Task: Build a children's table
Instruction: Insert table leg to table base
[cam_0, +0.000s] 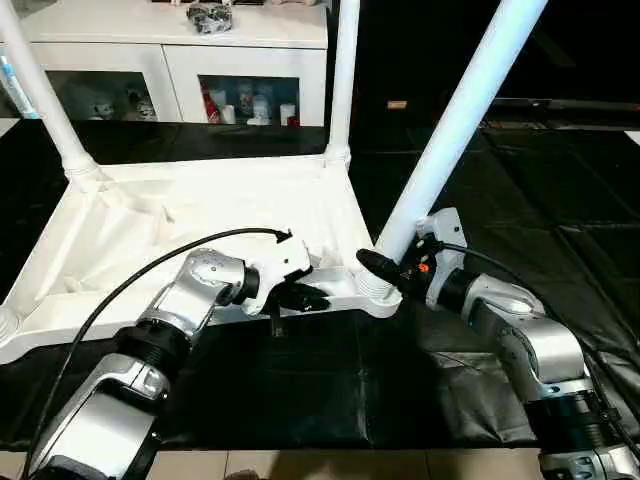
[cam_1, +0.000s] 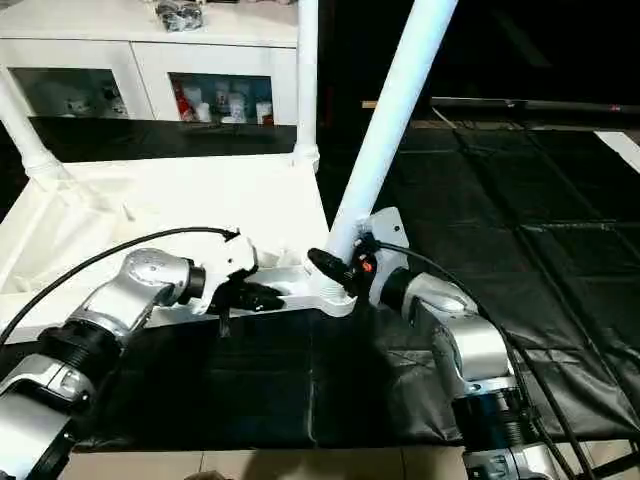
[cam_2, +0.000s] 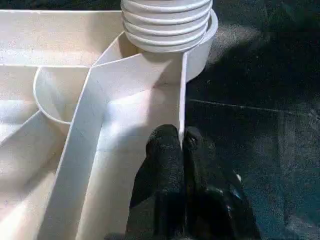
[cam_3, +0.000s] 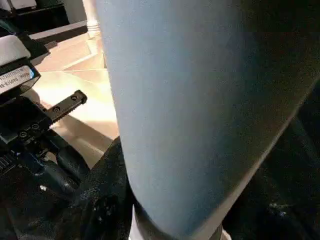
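- While the white plastic square table top (cam_0: 190, 235) lay upside down on the black floor sheet (cam_0: 560, 200), its ribbed underside was turned upward and three long tapered white tube legs were counted standing in its round corner sockets.
- One leg (cam_0: 40, 95) was seen at the far left corner, one leg (cam_0: 343, 75) at the far right corner, and a third, leaning leg (cam_0: 455, 125) at the near right corner.
- A fourth corner socket (cam_0: 8, 322) was made out at the near left edge; whether it was filled could not be told.
- Two grippers were counted. The left gripper (cam_2: 180, 145) was clenched on the thin near rim wall (cam_2: 182, 100) of the table top, one black finger on each side, just beside the near right socket (cam_0: 375, 285).
- The right gripper (cam_0: 385, 268) was closed around the base of the leaning leg, just above that socket.
- Behind the table, one white cabinet with glass doors (cam_0: 170, 60) was seen, small items showing through the glass and a dark object (cam_0: 210, 17) lying on top.
- A black cable (cam_0: 150, 275) was looped over the left forearm.
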